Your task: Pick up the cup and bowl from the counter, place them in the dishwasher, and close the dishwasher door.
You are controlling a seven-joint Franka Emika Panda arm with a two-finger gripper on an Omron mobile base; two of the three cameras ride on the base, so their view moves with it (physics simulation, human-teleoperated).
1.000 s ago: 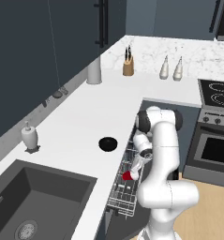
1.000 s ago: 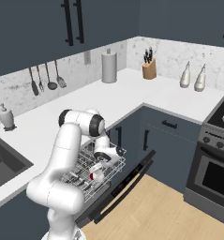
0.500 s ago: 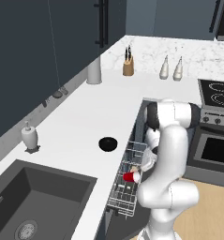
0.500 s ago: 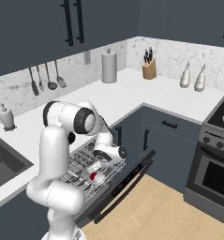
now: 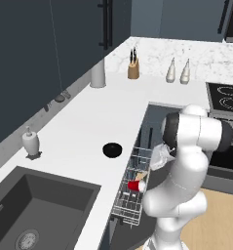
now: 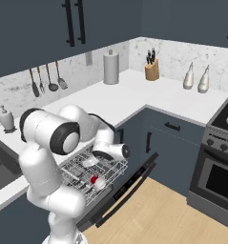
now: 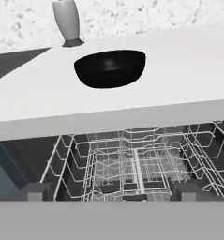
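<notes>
Already your red cup [image 5: 135, 185] lay tipped on its side in the white wire rack [image 5: 132, 193] of the dishwasher [image 6: 120, 188], below and a little behind the gripper [image 6: 90, 161], so half of the loading looked done. Your gripper hung just over the pulled-out rack with its jaws spread wide and nothing between them; in the hand view its two dark fingertips [image 7: 37, 191] stood far apart at the bottom.

What remained for you was the bowl [image 7: 110, 68]. It sat upright on the white bench [image 7: 179, 79], straight ahead of the gripper and higher than it, a little back from the bench edge that ran across above the rack. Beyond it and off to one side stood a pale soap dispenser [image 7: 69, 22], well apart from the bowl.

You should have judged that bowl as light, stiff and smooth-walled: a shallow, glossy black shell that would not give under the jaws but could easily slide or spin out of them. Its full width looked too much to span from outside, so the rim was the place to take it, one finger inside the hollow and one outside on the near wall, coming down from above. A flat squeeze across the curved outside would likely have squirted it along the slick bench.

The dishwasher door [image 6: 129, 186] hung down and open beneath the rack, nearer the floor than your gripper, not yet dealt with.
</notes>
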